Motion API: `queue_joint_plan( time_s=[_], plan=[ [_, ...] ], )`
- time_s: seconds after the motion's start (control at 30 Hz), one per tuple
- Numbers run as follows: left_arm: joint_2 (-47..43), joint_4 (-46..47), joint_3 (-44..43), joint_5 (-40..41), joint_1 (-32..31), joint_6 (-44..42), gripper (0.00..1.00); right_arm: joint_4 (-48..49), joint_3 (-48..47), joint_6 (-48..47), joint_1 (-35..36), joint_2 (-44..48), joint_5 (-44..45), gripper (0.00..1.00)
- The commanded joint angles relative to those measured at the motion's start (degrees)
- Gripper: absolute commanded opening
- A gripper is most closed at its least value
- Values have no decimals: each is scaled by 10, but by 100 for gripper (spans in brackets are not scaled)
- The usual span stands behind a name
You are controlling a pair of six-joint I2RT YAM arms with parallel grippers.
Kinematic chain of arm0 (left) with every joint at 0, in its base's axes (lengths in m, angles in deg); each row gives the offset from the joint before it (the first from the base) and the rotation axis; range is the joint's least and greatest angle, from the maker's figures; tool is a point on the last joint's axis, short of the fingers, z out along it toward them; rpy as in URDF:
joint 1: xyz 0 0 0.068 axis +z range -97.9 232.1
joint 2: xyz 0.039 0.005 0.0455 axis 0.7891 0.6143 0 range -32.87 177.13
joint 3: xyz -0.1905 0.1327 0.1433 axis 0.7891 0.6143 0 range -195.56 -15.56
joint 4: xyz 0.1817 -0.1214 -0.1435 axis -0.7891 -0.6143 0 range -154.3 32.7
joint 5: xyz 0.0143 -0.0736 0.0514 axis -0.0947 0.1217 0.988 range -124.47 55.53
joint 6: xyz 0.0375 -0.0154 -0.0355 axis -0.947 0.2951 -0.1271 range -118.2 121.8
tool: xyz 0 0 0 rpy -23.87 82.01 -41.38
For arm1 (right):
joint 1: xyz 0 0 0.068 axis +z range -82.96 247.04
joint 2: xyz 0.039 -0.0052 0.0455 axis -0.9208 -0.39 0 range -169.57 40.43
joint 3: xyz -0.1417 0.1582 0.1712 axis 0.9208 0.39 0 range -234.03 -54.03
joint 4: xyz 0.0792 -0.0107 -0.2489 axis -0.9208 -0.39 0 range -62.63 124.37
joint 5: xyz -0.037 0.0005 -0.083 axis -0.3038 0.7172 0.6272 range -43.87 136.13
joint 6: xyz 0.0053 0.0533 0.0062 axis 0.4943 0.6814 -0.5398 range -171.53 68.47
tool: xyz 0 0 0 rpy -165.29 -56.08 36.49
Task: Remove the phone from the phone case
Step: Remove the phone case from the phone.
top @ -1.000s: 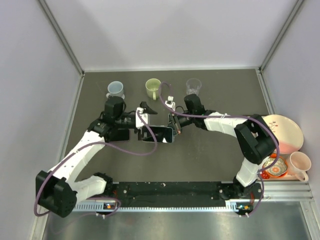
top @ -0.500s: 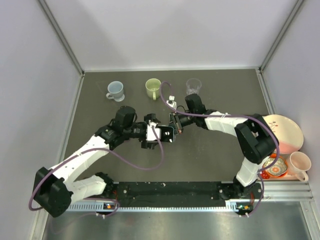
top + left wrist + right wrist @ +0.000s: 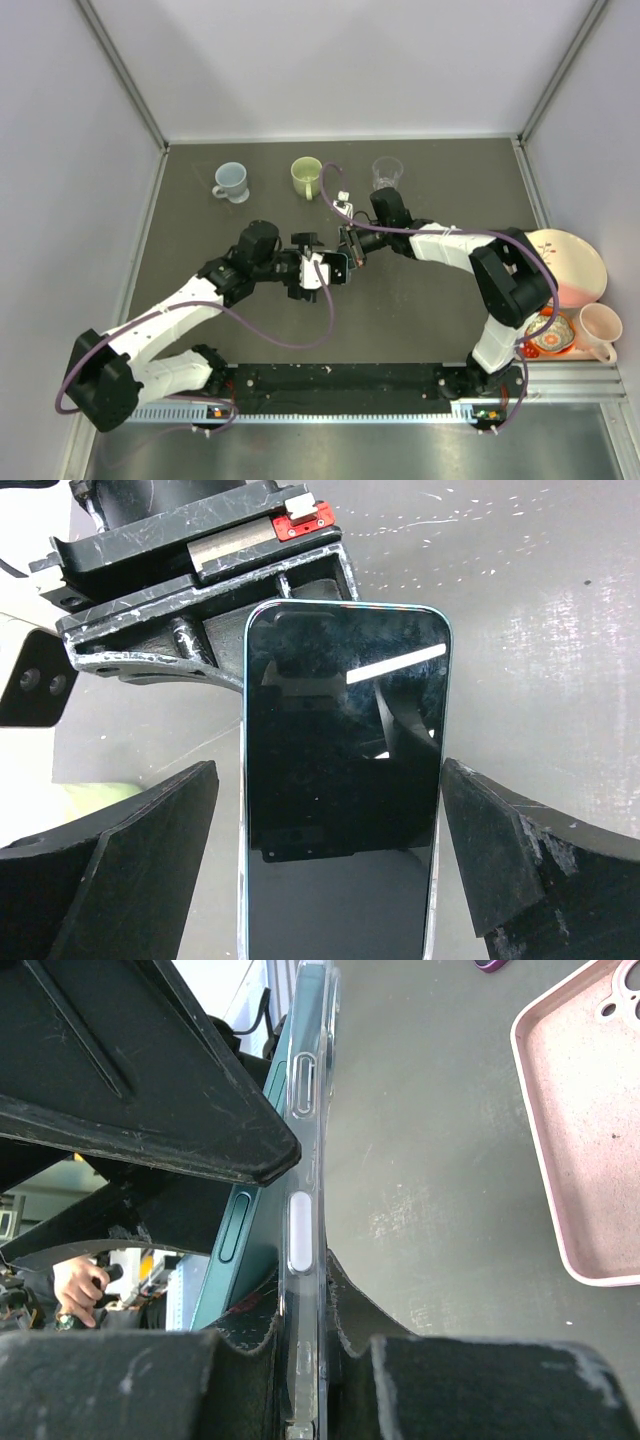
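Phone flanked by wide-open left gripper; right gripper pinches case edge.

You have three mugs: a blue mug and a green mug at upper centre, a pink mug at lower right. One glass, one plate, one small dish. One phone, two cases: a clear case, a pink case. Two hands: left hand, right hand.
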Motion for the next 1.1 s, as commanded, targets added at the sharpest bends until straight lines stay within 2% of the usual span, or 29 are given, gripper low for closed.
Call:
queue_joint_plan(
  time_s=[0.0,0.23,0.37,0.57,0.7,0.77,0.8,0.83,0.87,0.93,1.07],
  plan=[
    [2,50,12,20,-7,1,97,22,-35,6,-8,2,-20,0],
    [2,56,23,30,-17,-2,89,29,-35,12,-11,4,-21,0],
    [2,58,27,33,-21,-2,79,31,-34,15,-11,5,-21,0],
    [4,60,25,25,-23,0,56,31,-33,12,-13,4,-16,0],
    [5,72,22,13,-23,28,35,24,-33,-4,-20,5,8,0],
    [7,80,21,2,-23,45,29,19,-29,-13,-28,11,23,0],
    [9,87,21,-3,-23,61,25,17,-28,-23,-31,15,44,0],
    [9,91,20,-7,-23,69,12,16,-26,-27,-37,19,54,0],
    [13,98,17,-12,-23,79,7,16,-21,-32,-40,27,64,0],
    [18,105,15,-29,-22,105,0,11,-16,-49,-46,35,96,0],
    [35,102,-9,-47,-22,148,0,6,-10,-73,-59,51,131,0]
  ],
)
